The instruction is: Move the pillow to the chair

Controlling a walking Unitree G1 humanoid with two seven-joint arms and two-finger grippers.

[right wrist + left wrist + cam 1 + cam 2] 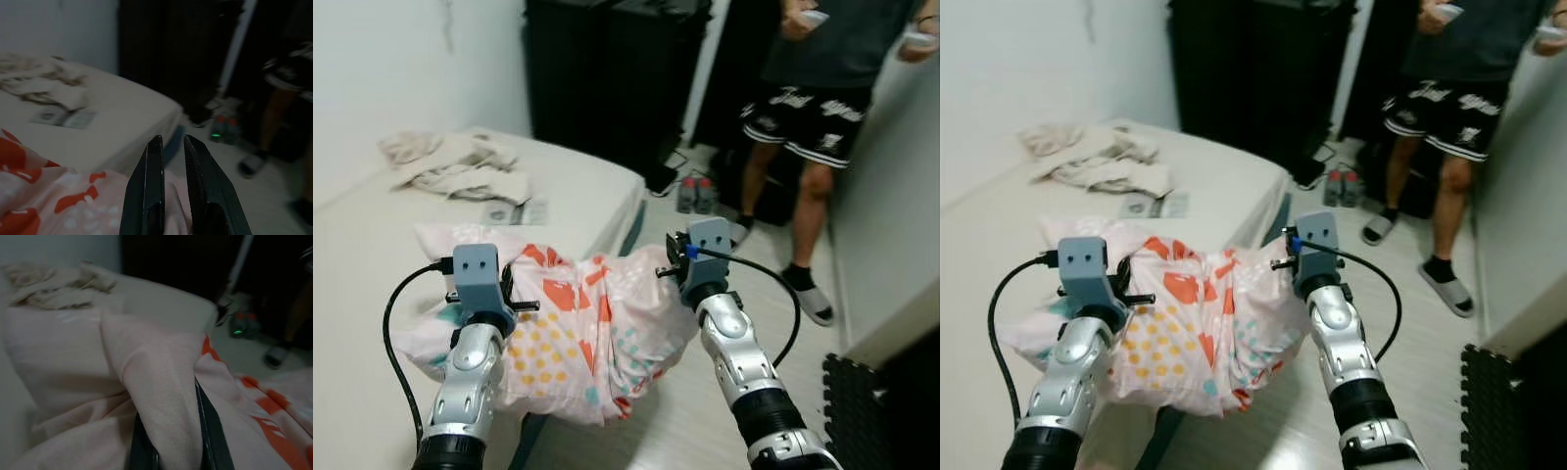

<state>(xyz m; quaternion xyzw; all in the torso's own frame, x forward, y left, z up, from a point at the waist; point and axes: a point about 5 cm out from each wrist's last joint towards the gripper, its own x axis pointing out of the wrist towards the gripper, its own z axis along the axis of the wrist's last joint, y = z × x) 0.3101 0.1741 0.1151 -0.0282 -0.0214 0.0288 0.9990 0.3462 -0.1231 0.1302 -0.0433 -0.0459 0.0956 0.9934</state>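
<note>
The pillow hung over the bed edge — left gripper jaws clamped on a fold, right gripper jaws nearly together, nipping its far corner; a person stood by.

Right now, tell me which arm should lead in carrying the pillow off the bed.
Left, probably. The left pincer is clamped on a fold of the pillow. The right pincer only nips the pillow's far corner between its fingers.
</note>
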